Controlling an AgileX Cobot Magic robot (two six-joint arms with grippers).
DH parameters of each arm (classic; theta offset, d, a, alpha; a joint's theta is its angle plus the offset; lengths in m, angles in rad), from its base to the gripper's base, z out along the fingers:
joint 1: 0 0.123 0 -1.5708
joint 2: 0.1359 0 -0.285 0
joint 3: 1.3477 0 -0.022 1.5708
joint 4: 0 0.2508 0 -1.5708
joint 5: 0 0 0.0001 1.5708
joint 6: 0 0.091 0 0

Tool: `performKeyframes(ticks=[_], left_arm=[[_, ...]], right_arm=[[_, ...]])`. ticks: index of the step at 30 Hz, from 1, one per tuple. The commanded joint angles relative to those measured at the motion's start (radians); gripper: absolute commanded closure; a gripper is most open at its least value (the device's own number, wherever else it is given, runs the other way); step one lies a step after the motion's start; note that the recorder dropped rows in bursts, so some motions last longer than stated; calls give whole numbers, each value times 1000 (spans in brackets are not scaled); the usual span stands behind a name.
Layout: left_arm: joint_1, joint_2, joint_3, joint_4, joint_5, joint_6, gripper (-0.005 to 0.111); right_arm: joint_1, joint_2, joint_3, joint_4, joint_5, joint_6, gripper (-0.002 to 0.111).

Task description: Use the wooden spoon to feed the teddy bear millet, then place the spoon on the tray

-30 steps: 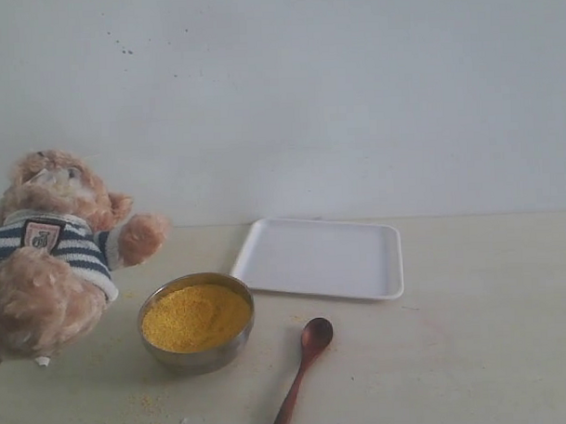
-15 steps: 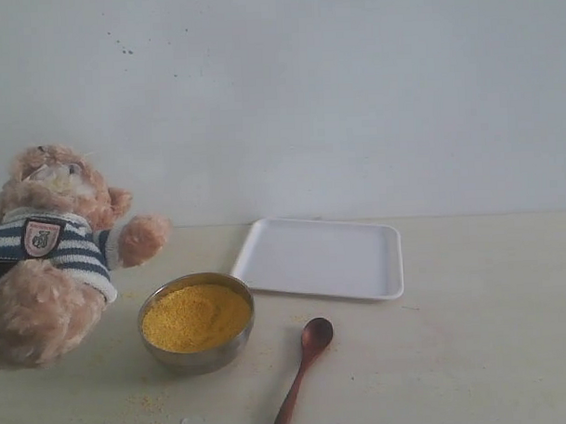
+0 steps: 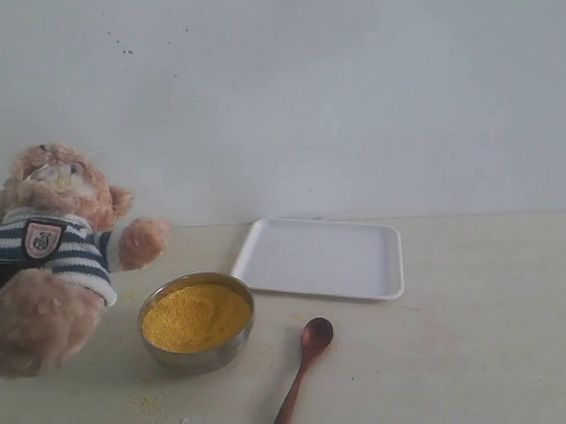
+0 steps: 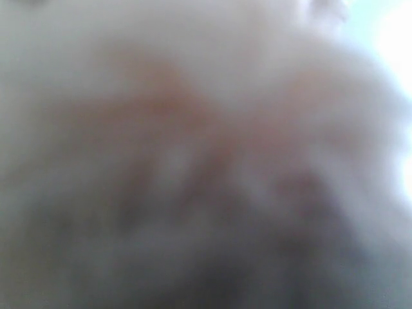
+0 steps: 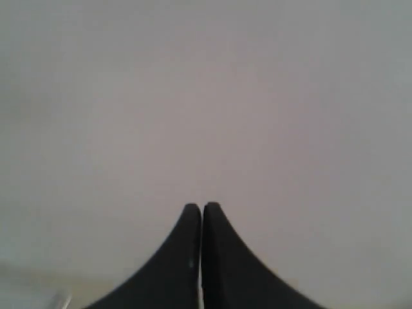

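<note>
Brown wooden spoon point(image 3: 302, 365) lies on table point(image 3: 493, 353), right of millet point(image 3: 195, 315), nearer than tray point(image 3: 322, 257); teddy bear point(image 3: 52, 257) left. Right gripper point(image 5: 201, 207) closed, empty. Left gripper unseen behind fur: cannot tell.

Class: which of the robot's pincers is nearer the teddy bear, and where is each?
Left. Blurred brown fur fills its wrist view, so it sits right against the teddy bear. The right pincer, shut, sees only a blank surface, with no bear in view.
</note>
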Motion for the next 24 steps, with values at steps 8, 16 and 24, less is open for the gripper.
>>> performKeyframes(ticks=[8,16,24], left_arm=[[-6,-8,0,-16,-20,12,103],[-6,-8,0,-31,-20,12,103],[-6,-8,0,-31,-22,12,103]], right_arm=[[186,441,-52,291,776,67,108],[673,619,-61,297,249,146,108],[790,867,-124,367,-21,176,108]])
